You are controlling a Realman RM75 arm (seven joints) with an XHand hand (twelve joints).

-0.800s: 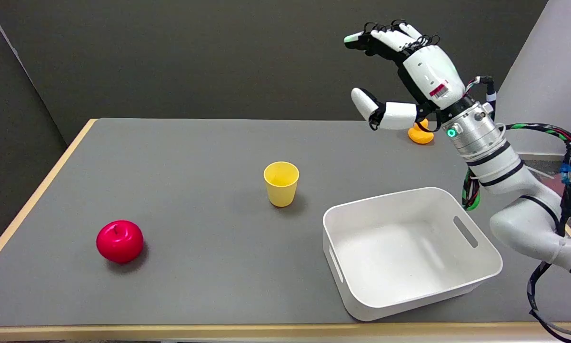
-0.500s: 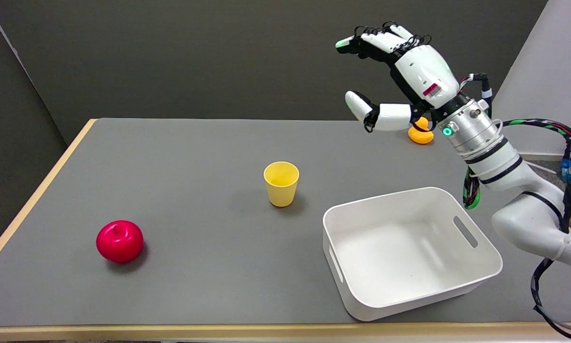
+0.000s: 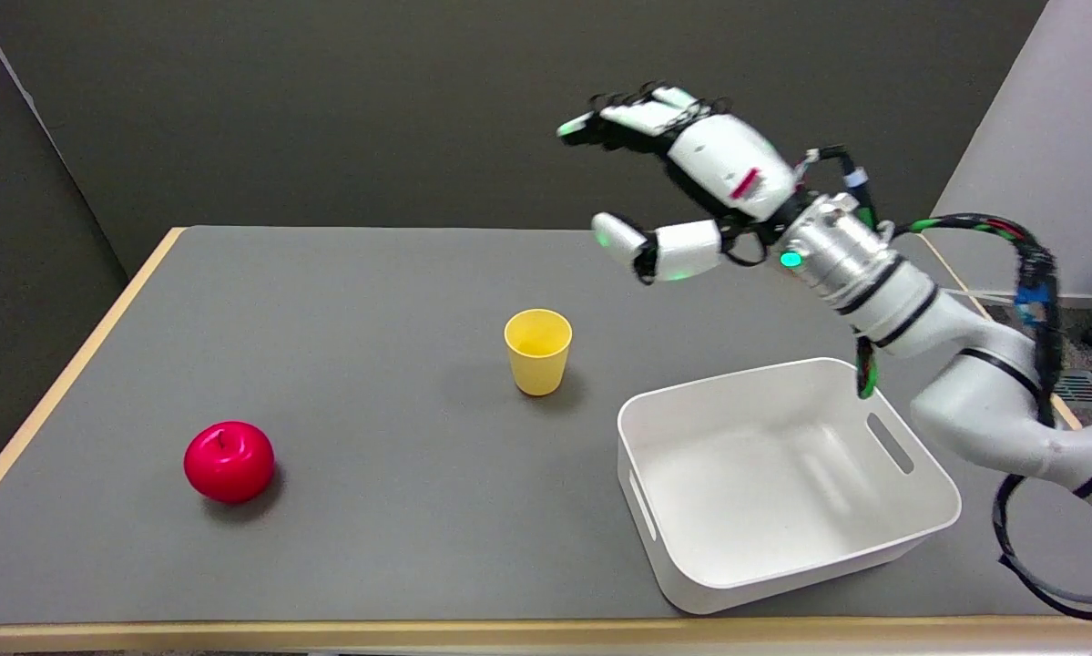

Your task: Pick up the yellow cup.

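Observation:
The yellow cup stands upright and empty on the grey table, near its middle. My right hand hangs in the air above and to the right of the cup, well apart from it. Its fingers are spread and its thumb points left, with nothing held.
A red apple lies at the front left. An empty white bin with handle slots sits right of the cup, under my right arm. The table's wooden edge runs along the left and front.
My right hand has swung left and slightly lower, toward the cup. The orange object seen earlier at the back right is now hidden behind the arm. Cup, apple and bin have stayed put.

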